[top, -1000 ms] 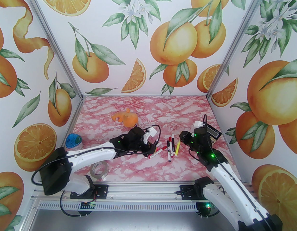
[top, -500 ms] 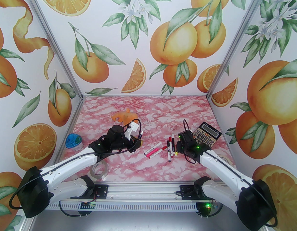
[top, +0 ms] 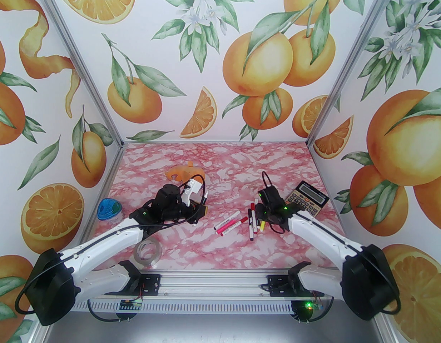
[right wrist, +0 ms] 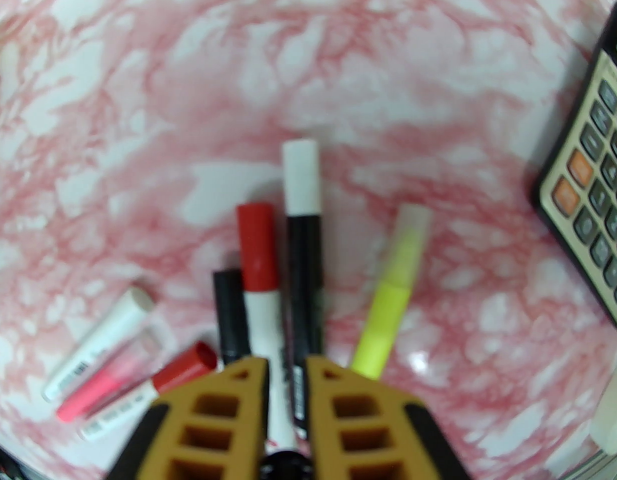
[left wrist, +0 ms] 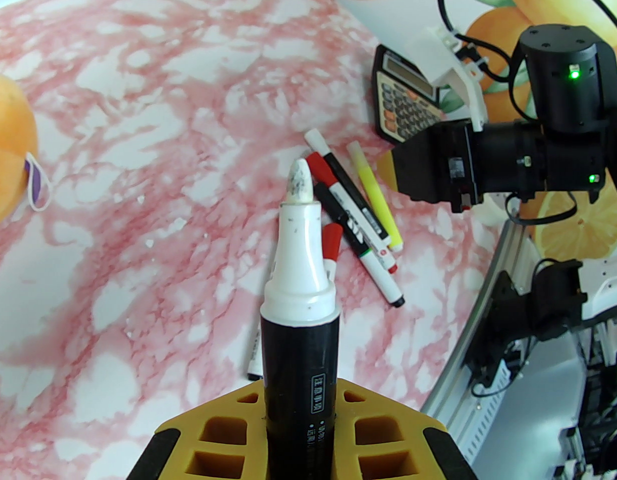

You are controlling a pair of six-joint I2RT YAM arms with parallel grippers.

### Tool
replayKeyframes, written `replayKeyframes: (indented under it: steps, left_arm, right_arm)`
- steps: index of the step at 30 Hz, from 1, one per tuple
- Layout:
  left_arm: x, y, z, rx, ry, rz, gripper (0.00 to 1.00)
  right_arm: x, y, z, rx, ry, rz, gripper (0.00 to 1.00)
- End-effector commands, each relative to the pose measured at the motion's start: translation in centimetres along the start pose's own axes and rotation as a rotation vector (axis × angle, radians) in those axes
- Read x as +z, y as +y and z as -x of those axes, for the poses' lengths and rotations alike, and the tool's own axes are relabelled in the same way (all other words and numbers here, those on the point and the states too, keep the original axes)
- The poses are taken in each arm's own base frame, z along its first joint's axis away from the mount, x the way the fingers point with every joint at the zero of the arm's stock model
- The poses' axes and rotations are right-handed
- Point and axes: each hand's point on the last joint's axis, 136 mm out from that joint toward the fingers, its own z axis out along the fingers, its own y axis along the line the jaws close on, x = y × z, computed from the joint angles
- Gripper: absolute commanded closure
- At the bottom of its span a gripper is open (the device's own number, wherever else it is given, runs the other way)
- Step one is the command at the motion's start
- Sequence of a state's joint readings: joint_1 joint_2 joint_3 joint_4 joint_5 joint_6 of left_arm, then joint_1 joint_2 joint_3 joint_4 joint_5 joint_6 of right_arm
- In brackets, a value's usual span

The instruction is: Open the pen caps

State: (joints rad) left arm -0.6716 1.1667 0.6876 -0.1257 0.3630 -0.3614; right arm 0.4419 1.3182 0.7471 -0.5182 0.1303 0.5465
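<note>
L gripper (left wrist: 301, 397) w/ black marker (left wrist: 298, 348): drawn back, further left of calculator (top: 307, 199). R gripper (right wrist: 287, 368): dropped low, now just left of it.

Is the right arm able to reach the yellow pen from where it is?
Probably yes. The yellow pen lies bare just beside the right tool, nothing across it; the tool's jaws are already open.

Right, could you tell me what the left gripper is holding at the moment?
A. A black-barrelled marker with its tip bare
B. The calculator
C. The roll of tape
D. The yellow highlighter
A: in the left wrist view the left gripper is shut on the black marker, which stands up between the fingers with its pale tip uncapped.
</note>
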Motion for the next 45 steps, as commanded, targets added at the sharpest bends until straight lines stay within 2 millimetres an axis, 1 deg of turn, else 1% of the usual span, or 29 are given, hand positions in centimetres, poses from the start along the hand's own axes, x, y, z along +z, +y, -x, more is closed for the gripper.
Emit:
replayKeyframes:
  steps: [1,5,9,12,15,19,25,30,35,40,45]
  left_arm:
    - [0.0,2.7,-1.2,-0.060,0.060,0.109,1.00]
    - [-0.5,3.3,-1.5,-0.092,0.056,0.133,1.00]
    - [-0.8,3.6,-1.8,-0.110,0.057,0.146,1.00]
    - [-1.2,3.9,-1.8,-0.116,0.042,0.168,1.00]
    - [-1.5,4.5,-2.3,-0.117,0.045,0.204,0.99]
    - [-1.6,5.1,-3.0,-0.114,0.066,0.232,0.99]
    - [-1.3,5.3,-3.3,-0.118,0.069,0.230,0.99]
    - [-1.0,5.4,-3.4,-0.120,0.071,0.229,0.99]
    - [-0.7,5.5,-3.8,-0.129,0.084,0.219,0.99]
    - [-0.8,5.5,-4.0,-0.134,0.078,0.219,0.99]
    - [-0.7,5.5,-4.2,-0.136,0.083,0.217,0.99]
  right_arm:
    - [1.6,5.4,3.3,-0.060,-0.016,0.056,0.89]
    - [3.1,8.8,5.1,-0.088,-0.027,0.084,0.89]
    - [5.0,11.8,6.2,-0.111,-0.004,0.094,0.90]
    - [6.3,13.3,6.9,-0.100,0.005,0.100,0.90]
    - [7.2,14.1,7.4,-0.092,0.005,0.090,0.90]
    - [7.5,13.7,7.3,-0.095,0.005,0.050,0.90]
    - [8.0,12.1,5.5,-0.084,0.028,0.010,0.90]
    - [8.0,11.7,3.8,-0.078,0.040,0.002,0.89]
    - [8.7,11.6,2.9,-0.062,0.046,0.002,0.89]
    - [8.6,12.2,3.6,-0.058,0.027,0.009,0.89]
    - [8.5,12.7,5.3,-0.072,-0.009,-0.013,0.89]
